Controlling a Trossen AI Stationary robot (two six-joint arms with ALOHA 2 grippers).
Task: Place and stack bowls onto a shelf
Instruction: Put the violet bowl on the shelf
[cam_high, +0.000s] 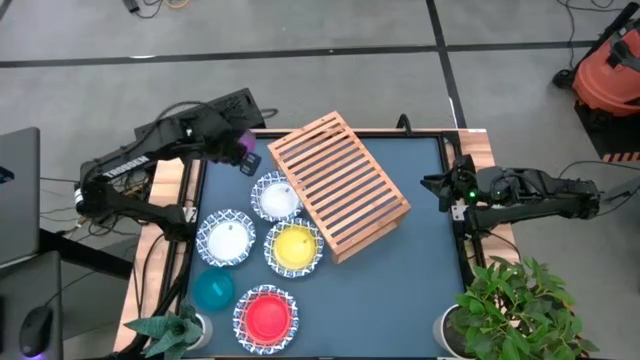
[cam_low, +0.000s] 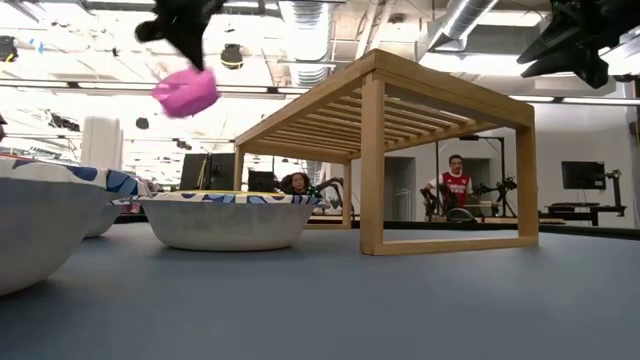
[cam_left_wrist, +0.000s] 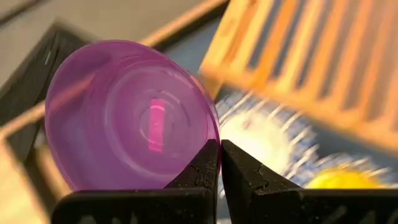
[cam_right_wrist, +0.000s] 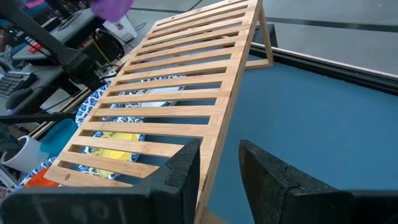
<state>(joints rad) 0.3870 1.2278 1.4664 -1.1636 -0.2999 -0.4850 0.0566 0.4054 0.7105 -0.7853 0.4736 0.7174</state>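
Note:
My left gripper (cam_high: 243, 152) is shut on the purple bowl (cam_high: 240, 146), held in the air at the table's far left, left of the wooden slatted shelf (cam_high: 338, 184). In the low view the purple bowl (cam_low: 186, 92) hangs tilted, high above the table. Several white blue-rimmed dishes lie left of the shelf: one empty (cam_high: 276, 197), one empty (cam_high: 226, 240), one holding the yellow bowl (cam_high: 295, 246), one holding the red bowl (cam_high: 266, 316). The teal bowl (cam_high: 212, 291) sits on the tabletop. My right gripper (cam_right_wrist: 219, 163) is open, hovering at the table's right edge, facing the shelf (cam_right_wrist: 168, 99). My left gripper pinches the purple bowl's rim (cam_left_wrist: 208, 134) between its two fingers (cam_left_wrist: 202, 168), one finger inside the bowl and one outside. The bowl is lifted clear of the table and tilted, with its opening facing the wrist camera.
A potted plant (cam_high: 515, 305) stands at the table's near right corner, a smaller one (cam_high: 168, 330) at the near left corner. The bare blue tabletop (cam_high: 420, 270) lies right of and in front of the shelf. People sit in the room beyond the table (cam_low: 455, 185).

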